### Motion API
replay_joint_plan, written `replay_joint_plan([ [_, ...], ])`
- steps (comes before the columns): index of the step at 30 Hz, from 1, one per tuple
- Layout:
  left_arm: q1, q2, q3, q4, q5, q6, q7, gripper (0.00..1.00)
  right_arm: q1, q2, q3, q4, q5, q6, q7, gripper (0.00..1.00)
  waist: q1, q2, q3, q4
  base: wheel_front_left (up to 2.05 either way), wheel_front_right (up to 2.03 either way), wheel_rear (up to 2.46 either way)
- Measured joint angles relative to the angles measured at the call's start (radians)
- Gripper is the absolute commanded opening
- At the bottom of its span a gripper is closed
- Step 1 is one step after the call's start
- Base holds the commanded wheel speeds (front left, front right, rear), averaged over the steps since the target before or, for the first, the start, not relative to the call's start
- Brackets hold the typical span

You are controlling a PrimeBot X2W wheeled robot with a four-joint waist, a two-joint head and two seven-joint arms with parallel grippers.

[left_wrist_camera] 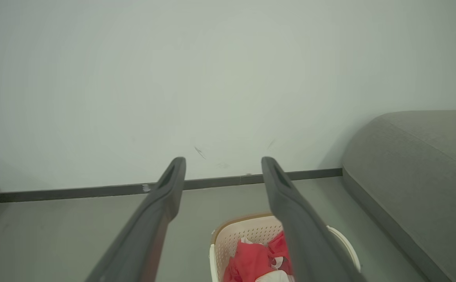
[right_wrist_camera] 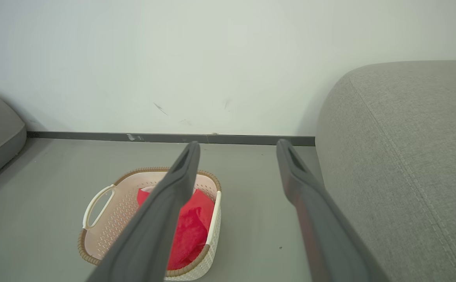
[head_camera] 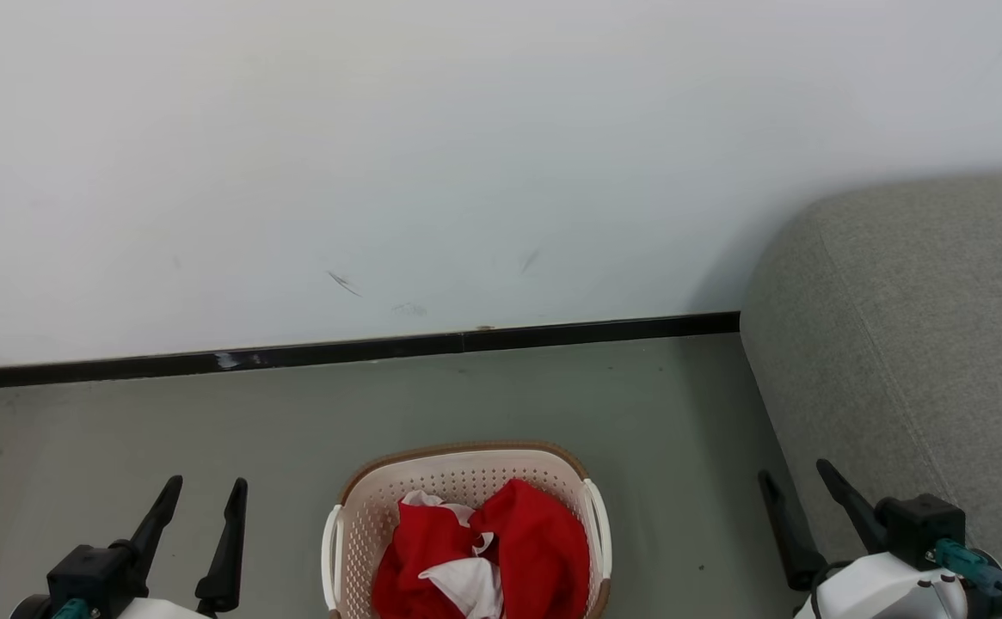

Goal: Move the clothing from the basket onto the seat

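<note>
Right of left gripper [head_camera: 208,481], clothing [head_camera: 513,533] in basket [head_camera: 457,475]

Head view: basket [head_camera: 466,481] and clothing [head_camera: 535,542] cut by the bottom edge, seat [head_camera: 922,344] by the right edge. Left wrist view: a finger of the left end effector [left_wrist_camera: 224,162] hides the basket's right part. Right wrist view: a finger of the right end effector [right_wrist_camera: 238,145] hides part of the clothing.

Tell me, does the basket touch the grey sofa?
Apart. The right wrist view shows a strip of grey floor between the basket and the sofa.
</note>
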Motion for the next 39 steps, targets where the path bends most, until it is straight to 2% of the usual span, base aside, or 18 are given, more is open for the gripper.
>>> replay_joint_plan([
  [29,0.0,-0.025,0.032,0.0,0.008,0.0,0.0,1.0,-0.001,0.015,-0.034,-0.002,-0.025,0.0,0.0,1.0,-0.0001,0.0,0.021,-0.018,0.0,0.0,0.0],
  [39,-0.001,-0.04,-0.001,0.001,0.003,0.0,0.0,1.0,0.005,0.02,-0.035,-0.009,-0.025,0.0,0.0,1.0,-0.0002,0.0,0.04,-0.03,0.0,0.0,0.0],
])
